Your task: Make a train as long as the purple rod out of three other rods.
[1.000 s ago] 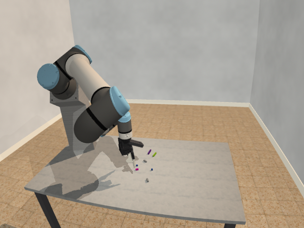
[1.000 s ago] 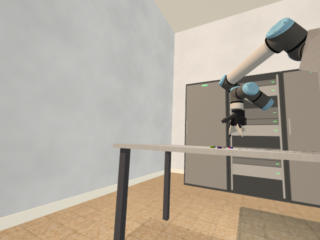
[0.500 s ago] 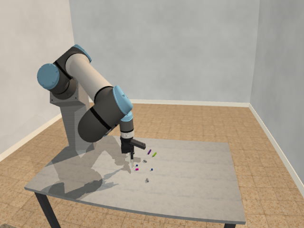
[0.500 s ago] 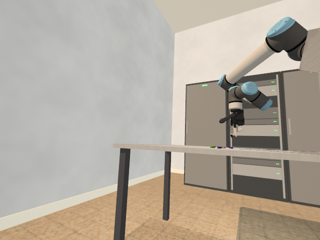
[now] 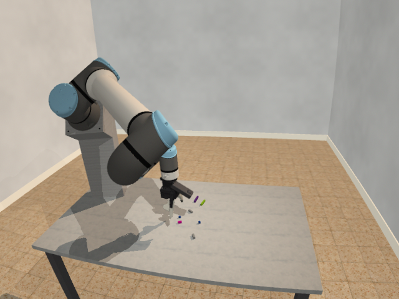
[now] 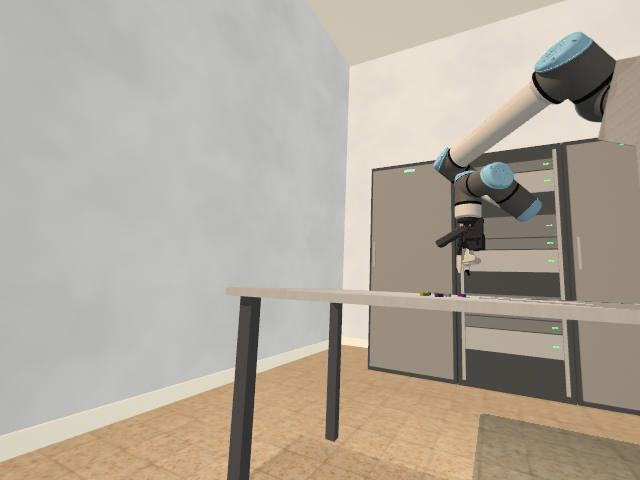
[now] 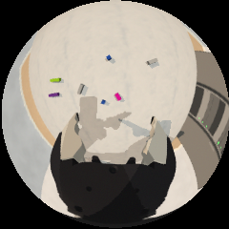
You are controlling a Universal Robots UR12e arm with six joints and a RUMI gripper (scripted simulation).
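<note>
Purple rod (image 5: pixel 196 199) (image 6: pixel 438 295) (image 7: pixel 53 94) lies near lime rod (image 5: pixel 202 202) (image 6: pixel 424 293) (image 7: pixel 55 80); gripper (image 5: pixel 176 207) (image 6: pixel 464 272) (image 7: pixel 114 114) hovers (jaws wide).

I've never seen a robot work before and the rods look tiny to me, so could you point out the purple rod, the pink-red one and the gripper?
Purple rod (image 5: pixel 196 199) (image 7: pixel 53 94): top and wrist views, middle.
Magenta rod (image 5: pixel 179 222) (image 7: pixel 118 96): top and wrist views, middle.
Gripper (image 7: pixel 114 114): wrist view, midway between fingertips.

Seven small rods, scattered on grey table (image 5: pixel 251 244) (image 6: pixel 310 295) (image 7: pixel 129 29)

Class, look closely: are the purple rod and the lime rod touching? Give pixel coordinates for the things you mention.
Apart: the wrist view shows bare tabletop between the purple rod (image 5: pixel 196 199) (image 6: pixel 438 295) (image 7: pixel 53 94) and the lime rod (image 5: pixel 202 202) (image 6: pixel 424 294) (image 7: pixel 55 80).
</note>
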